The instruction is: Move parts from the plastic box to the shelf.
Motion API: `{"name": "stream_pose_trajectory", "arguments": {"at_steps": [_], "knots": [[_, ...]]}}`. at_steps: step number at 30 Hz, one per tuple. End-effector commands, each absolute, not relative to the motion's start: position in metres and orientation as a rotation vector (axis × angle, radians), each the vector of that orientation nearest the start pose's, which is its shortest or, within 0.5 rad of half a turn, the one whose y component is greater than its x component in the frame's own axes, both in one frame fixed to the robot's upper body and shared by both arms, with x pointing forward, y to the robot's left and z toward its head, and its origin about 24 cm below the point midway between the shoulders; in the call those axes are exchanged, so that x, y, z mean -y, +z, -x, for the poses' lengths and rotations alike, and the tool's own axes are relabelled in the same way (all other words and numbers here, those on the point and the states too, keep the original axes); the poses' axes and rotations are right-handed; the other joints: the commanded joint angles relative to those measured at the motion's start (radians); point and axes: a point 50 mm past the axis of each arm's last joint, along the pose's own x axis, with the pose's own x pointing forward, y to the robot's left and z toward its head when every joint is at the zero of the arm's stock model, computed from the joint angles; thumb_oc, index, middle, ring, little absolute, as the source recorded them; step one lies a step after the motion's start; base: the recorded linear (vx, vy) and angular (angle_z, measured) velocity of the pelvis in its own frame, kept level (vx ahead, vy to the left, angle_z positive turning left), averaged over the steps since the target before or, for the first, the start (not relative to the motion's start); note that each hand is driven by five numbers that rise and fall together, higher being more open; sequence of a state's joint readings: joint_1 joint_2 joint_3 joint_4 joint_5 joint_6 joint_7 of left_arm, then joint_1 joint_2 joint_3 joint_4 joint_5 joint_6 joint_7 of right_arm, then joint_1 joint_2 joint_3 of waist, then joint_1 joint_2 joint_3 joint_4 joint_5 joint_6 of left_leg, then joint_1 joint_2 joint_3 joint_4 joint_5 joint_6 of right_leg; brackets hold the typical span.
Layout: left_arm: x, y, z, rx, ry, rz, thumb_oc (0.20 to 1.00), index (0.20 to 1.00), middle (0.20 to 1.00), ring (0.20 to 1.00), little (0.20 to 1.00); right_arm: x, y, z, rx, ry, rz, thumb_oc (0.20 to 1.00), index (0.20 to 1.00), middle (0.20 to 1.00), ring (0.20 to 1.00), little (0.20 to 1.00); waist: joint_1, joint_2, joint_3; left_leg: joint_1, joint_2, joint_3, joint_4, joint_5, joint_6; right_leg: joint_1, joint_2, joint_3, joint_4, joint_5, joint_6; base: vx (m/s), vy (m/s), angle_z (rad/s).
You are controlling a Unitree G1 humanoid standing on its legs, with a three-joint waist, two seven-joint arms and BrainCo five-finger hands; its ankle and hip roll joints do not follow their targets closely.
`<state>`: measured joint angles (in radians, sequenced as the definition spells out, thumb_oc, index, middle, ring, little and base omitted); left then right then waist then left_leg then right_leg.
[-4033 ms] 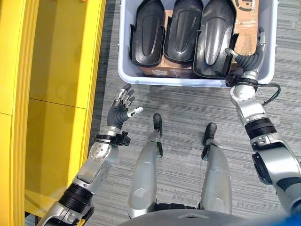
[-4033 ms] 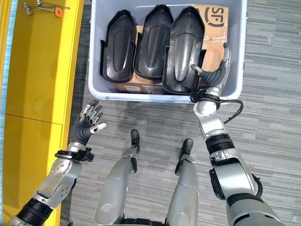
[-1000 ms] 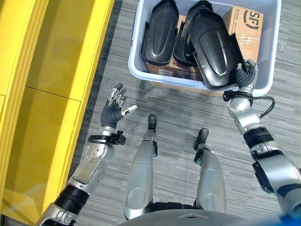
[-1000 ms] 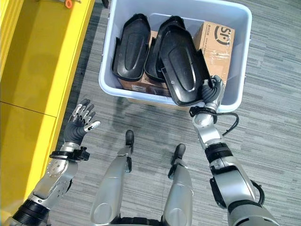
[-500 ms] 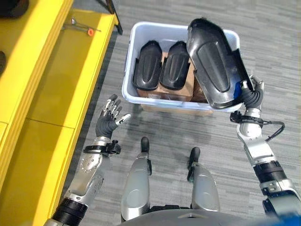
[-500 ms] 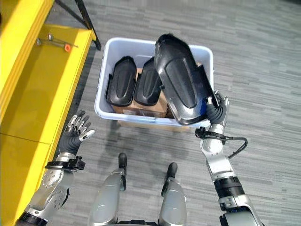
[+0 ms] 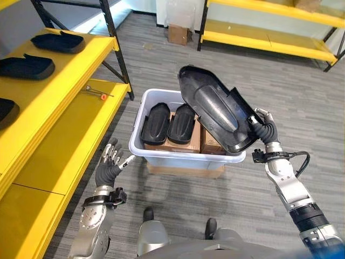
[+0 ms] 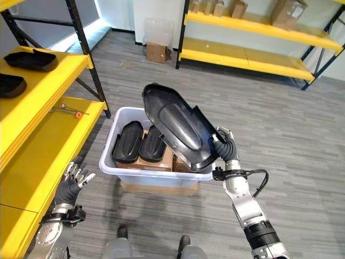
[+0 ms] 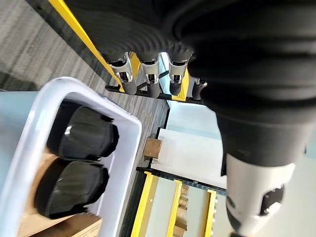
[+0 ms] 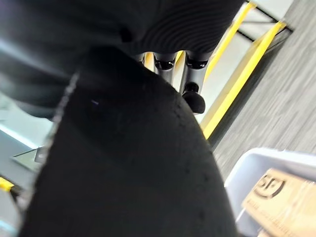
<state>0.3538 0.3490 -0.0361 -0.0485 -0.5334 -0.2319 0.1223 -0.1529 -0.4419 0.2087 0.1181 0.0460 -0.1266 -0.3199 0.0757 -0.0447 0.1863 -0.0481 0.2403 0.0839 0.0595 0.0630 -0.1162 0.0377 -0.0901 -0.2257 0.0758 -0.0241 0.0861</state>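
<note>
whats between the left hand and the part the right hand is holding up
The plastic box with two black parts still inside, on a cardboard box, sits between the open left hand and the lifted black part in the right hand, per the left eye view.

Both arms are silver-grey, built of rounded shells. The right arm, right of the plastic box, carries a black ribbed band further up. A black ring clamps each wrist under a dark ribbed cover. The left hand and right hand have silver, dark-tipped fingers.
</note>
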Motion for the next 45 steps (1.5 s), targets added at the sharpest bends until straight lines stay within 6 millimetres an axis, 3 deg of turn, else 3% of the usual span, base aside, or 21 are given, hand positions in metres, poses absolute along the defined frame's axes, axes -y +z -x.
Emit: {"name": "stream_pose_trajectory", "arguments": {"at_steps": [1,2,4,8,9,11,12,16,19,20,21,22,24,25,27,29,30,31,33,36,45], "knots": [[-0.234,0.027,-0.182,-0.009,0.152,0.119,1.0,1.0,1.0,1.0,1.0,0.195,0.12,-0.278,0.424,-0.104,0.299,0.2,0.2,0.2,0.2,0.2,0.032,0.008,-0.006,-0.048,0.067,-0.072,-0.04,0.118,-0.033,-0.017,-0.015,-0.024,0.086,-0.091,0.01,-0.13,-0.056,0.86],[-0.23,0.023,-0.185,-0.021,0.138,0.126,1.0,1.0,1.0,1.0,1.0,0.207,0.12,-0.27,0.427,-0.141,0.333,0.2,0.2,0.2,0.2,0.2,0.011,0.013,-0.002,-0.103,0.076,-0.015,0.003,0.141,-0.027,-0.005,-0.035,-0.095,0.091,-0.098,-0.004,-0.14,-0.026,1.17],[-0.224,0.02,-0.19,-0.027,0.129,0.145,1.0,1.0,1.0,1.0,1.0,0.209,0.118,-0.266,0.42,-0.148,0.35,0.2,0.2,0.2,0.2,0.2,-0.026,0.006,-0.006,-0.102,0.124,0.164,0.054,0.116,-0.031,0.02,-0.059,-0.155,0.092,-0.121,-0.003,-0.04,0.002,1.73],[-0.221,0.025,-0.196,-0.005,0.118,0.158,1.0,1.0,1.0,1.0,1.0,0.213,0.106,-0.256,0.361,-0.179,0.346,0.2,0.2,0.2,0.2,0.2,-0.032,0.023,-0.029,-0.093,0.159,0.22,0.051,0.154,-0.049,0.064,-0.098,-0.212,0.076,-0.103,0.017,0.08,0.157,1.13],[-0.222,0.026,-0.197,-0.001,0.121,0.153,1.0,1.0,1.0,1.0,1.0,0.213,0.102,-0.251,0.344,-0.178,0.33,0.2,0.2,0.2,0.2,0.2,-0.029,0.028,-0.051,-0.072,0.129,0.197,0.016,0.123,-0.034,0.079,-0.137,-0.229,0.08,-0.087,0.04,0.14,0.255,0.61],[-0.221,0.026,-0.196,-0.003,0.121,0.152,1.0,1.0,1.0,1.0,1.0,0.213,0.101,-0.25,0.342,-0.179,0.33,0.2,0.2,0.2,0.2,0.2,-0.03,0.025,-0.052,-0.07,0.124,0.197,0.012,0.124,-0.031,0.081,-0.141,-0.23,0.08,-0.086,0.043,0.09,0.18,0.58],[-0.222,0.029,-0.202,0.019,0.125,0.142,1.0,1.0,1.0,1.0,1.0,0.213,0.096,-0.249,0.322,-0.191,0.314,0.2,0.2,0.2,0.2,0.2,-0.018,0.019,-0.059,-0.08,0.091,0.189,0.035,0.095,-0.022,0.102,-0.188,-0.246,0.083,-0.058,0.06,0.12,0.239,0.31],[-0.228,0.044,-0.209,0.087,0.122,0.096,1.0,1.0,1.0,1.0,1.0,0.207,0.094,-0.249,0.317,-0.188,0.289,0.2,0.2,0.2,0.2,0.2,0.001,-0.016,-0.069,-0.128,0.032,0.184,0.145,-0.002,0.008,0.144,-0.27,-0.269,0.043,0.051,0.114,0.14,0.3,0.37],[-0.235,0.051,-0.211,0.118,0.151,0.059,1.0,1.0,1.0,1.0,1.0,0.194,0.098,-0.255,0.336,-0.143,0.272,0.2,0.2,0.2,0.2,0.2,0.037,-0.047,-0.083,-0.152,-0.033,0.191,0.198,-0.083,0.052,0.142,-0.347,-0.275,0.041,0.143,0.141,0.13,0.38,0.27],[-0.236,0.052,-0.212,0.123,0.16,0.054,1.0,1.0,1.0,1.0,1.0,0.191,0.098,-0.257,0.336,-0.138,0.253,0.2,0.2,0.2,0.2,0.2,0.045,-0.061,-0.083,-0.15,-0.074,0.187,0.202,-0.124,0.086,0.122,-0.384,-0.27,0.078,0.188,0.149,0.11,0.299,0.1],[-0.236,0.052,-0.212,0.123,0.16,0.053,1.0,1.0,1.0,1.0,1.0,0.19,0.098,-0.258,0.337,-0.138,0.252,0.2,0.2,0.2,0.2,0.2,0.045,-0.065,-0.084,-0.15,-0.08,0.19,0.202,-0.127,0.09,0.118,-0.391,-0.267,0.082,0.189,0.153,0.16,0.378,0.08],[-0.236,0.056,-0.215,0.136,0.166,0.03,1.0,1.0,1.0,1.0,1.0,0.187,0.099,-0.259,0.34,-0.141,0.234,0.2,0.2,0.2,0.2,0.2,0.05,-0.07,-0.086,-0.145,-0.129,0.184,0.195,-0.15,0.118,0.104,-0.432,-0.265,0.146,0.28,0.156,0.09,0.223,0.12],[-0.236,0.058,-0.218,0.145,0.164,0.015,1.0,1.0,1.0,1.0,1.0,0.184,0.101,-0.26,0.347,-0.134,0.226,0.2,0.2,0.2,0.2,0.2,0.047,-0.07,-0.082,-0.141,-0.155,0.179,0.184,-0.156,0.138,0.079,-0.449,-0.256,0.203,0.302,0.153,0.1,0.287,0.49],[-0.237,0.058,-0.219,0.144,0.167,0.002,1.0,1.0,1.0,1.0,1.0,0.18,0.101,-0.259,0.352,-0.123,0.215,0.2,0.2,0.2,0.2,0.2,0.037,-0.062,-0.075,-0.123,-0.172,0.172,0.157,-0.156,0.153,0.047,-0.443,-0.232,0.263,0.288,0.145,0.19,0.444,0.53],[-0.234,0.06,-0.223,0.147,0.143,-0.021,1.0,1.0,1.0,1.0,1.0,0.177,0.097,-0.254,0.337,-0.09,0.19,0.2,0.2,0.2,0.2,0.2,-0.018,-0.03,-0.064,-0.058,-0.208,0.128,0.038,-0.11,0.179,-0.088,-0.271,-0.052,0.343,0.149,0.071,0.18,0.365,0.55],[-0.229,0.058,-0.225,0.142,0.123,-0.018,1.0,1.0,1.0,1.0,1.0,0.181,0.094,-0.248,0.329,-0.082,0.174,0.2,0.2,0.2,0.2,0.2,-0.045,-0.011,-0.047,-0.019,-0.214,0.091,0.003,-0.103,0.178,-0.163,-0.18,0.023,0.36,0.059,0.039,0.19,0.129,1.21],[-0.223,0.058,-0.23,0.146,0.1,-0.014,1.0,1.0,1.0,1.0,1.0,0.185,0.096,-0.245,0.335,-0.092,0.205,0.2,0.2,0.2,0.2,0.2,-0.091,0.0,-0.024,0.016,-0.229,0.032,-0.019,-0.103,0.172,-0.245,-0.064,0.123,0.31,0.006,0.025,0.17,0.048,0.97],[-0.223,0.058,-0.23,0.147,0.1,-0.014,1.0,1.0,1.0,1.0,1.0,0.185,0.096,-0.245,0.336,-0.092,0.206,0.2,0.2,0.2,0.2,0.2,-0.091,0.003,-0.025,0.014,-0.226,0.031,-0.021,-0.099,0.172,-0.244,-0.061,0.121,0.303,0.012,0.023,0.16,0.005,1.35],[-0.217,0.058,-0.232,0.152,0.081,-0.008,1.0,1.0,1.0,1.0,1.0,0.187,0.094,-0.243,0.325,-0.086,0.177,0.2,0.2,0.2,0.2,0.2,-0.121,-0.011,-0.013,0.039,-0.253,-0.012,-0.045,-0.1,0.166,-0.251,0.007,0.182,0.182,0.028,0.031,0.11,-0.037,1.69],[-0.211,0.058,-0.231,0.16,0.066,0.013,1.0,1.0,1.0,1.0,1.0,0.191,0.093,-0.239,0.325,-0.089,0.184,0.2,0.2,0.2,0.2,0.2,-0.134,-0.033,-0.028,0.047,-0.287,-0.067,-0.049,-0.101,0.16,-0.199,0.036,0.238,0.062,0.052,0.039,0.13,-0.095,0.83],[-0.211,0.048,-0.218,0.119,0.084,0.069,1.0,1.0,1.0,1.0,1.0,0.196,0.09,-0.238,0.304,-0.076,0.201,0.2,0.2,0.2,0.2,0.2,-0.118,-0.034,-0.077,0.084,-0.248,-0.089,-0.036,-0.128,0.124,-0.098,0.039,0.154,0.009,0.03,0.013,0.11,-0.141,0.46]]}}
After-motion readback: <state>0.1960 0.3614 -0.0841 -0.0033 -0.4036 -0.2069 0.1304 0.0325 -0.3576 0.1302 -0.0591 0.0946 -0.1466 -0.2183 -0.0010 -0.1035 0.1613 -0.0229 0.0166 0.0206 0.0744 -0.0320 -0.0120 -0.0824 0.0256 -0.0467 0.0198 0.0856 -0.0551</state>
